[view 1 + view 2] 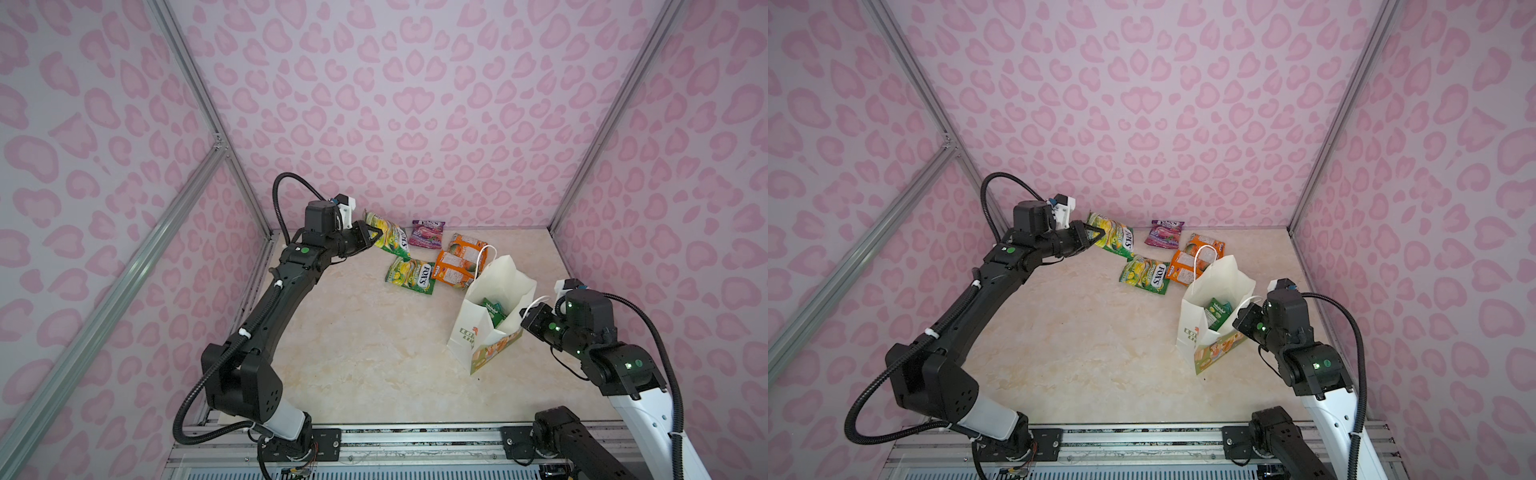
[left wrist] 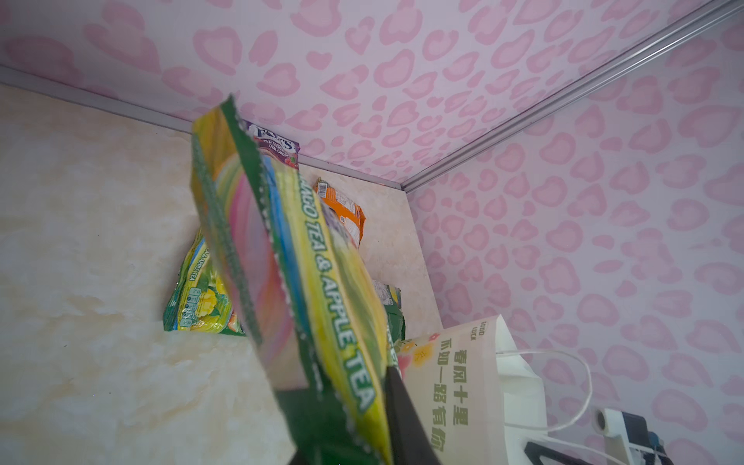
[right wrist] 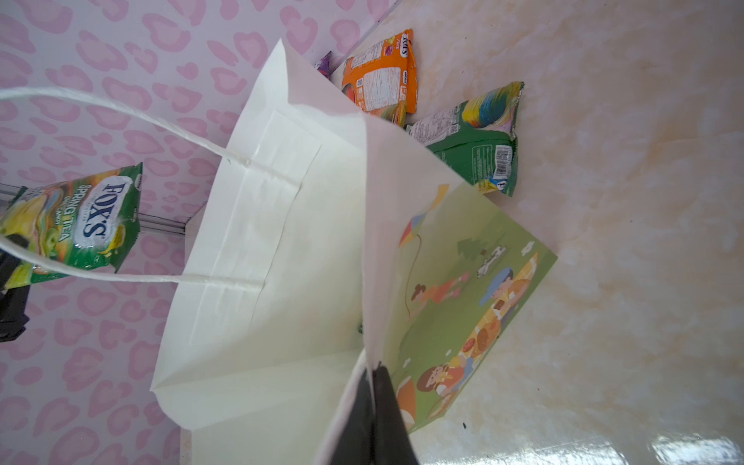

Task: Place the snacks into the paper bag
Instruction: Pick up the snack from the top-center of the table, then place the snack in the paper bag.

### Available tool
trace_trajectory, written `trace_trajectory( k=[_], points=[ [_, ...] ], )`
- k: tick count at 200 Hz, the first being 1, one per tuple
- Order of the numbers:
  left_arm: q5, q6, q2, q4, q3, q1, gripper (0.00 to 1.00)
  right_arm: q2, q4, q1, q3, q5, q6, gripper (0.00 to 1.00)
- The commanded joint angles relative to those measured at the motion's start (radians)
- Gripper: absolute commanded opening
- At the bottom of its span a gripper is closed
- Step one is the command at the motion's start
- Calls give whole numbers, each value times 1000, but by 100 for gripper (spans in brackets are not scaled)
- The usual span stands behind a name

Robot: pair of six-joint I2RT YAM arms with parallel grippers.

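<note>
The yellow-green FOX'S packet (image 1: 390, 239) (image 1: 1113, 237) hangs clear of the worktop (image 1: 353, 353) at its far left. The left tool (image 1: 372, 237) (image 1: 1090, 236) is pinched narrow on the packet's left edge. In both top views the packet's long axis slants from far left to near right, printed face up and logo end away from the tool. The left wrist view alone shows its edge lettering, "MANGO TEA & APPLE TEA" (image 2: 322, 282). The right wrist view reads "SPRING TEA" on its face (image 3: 76, 225).

Just beneath and to its right a second FOX'S packet (image 1: 411, 277) lies flat. Beyond that are a purple packet (image 1: 427, 233) by the back wall and two orange packets (image 1: 455, 270) touching each other.

The paper bag (image 1: 503, 278) (image 1: 1221, 278) stands on the right, mouth open upward and leaning slightly. The right tool (image 3: 374, 402) (image 1: 524, 319) is closed on its rim. Only the top views show a dark green packet (image 1: 492, 311) (image 1: 1219, 313) clearly inside it. The right wrist view shows the cartoon side panel.
</note>
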Motion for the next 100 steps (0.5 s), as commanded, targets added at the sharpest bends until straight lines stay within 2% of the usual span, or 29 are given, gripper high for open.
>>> trace_trajectory(
  k=[1,24,57,100],
  points=[
    [-38,97,-61,-118,-1,-5,14,1,-13,-1,5,15,-25,0],
    [-46,134,-109,-179,32,-24,15,-3,-17,-1,-1,21,-18,0],
    [-60,122,-118,-196,146,-88,14,8,-5,-1,-11,17,-18,0],
    [-139,114,-31,-237,421,-241,14,18,18,-1,-6,3,-23,0]
  ],
)
